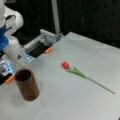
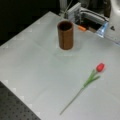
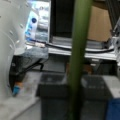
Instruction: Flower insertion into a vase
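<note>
You get soft, even overhead light on the pale grey table (image 1: 75, 100) in both front views, with black backgrounds. The brown wood-look cylinder vase (image 2: 65, 35) throws only a faint shadow. Everything's blurry, worst in the wrist view, where a smeared green vertical bar (image 3: 78, 60) sits out of focus.

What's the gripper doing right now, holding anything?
Gripper: shut on a green flower stem. Another flower lies loose on the table, apart from the vase.
</note>
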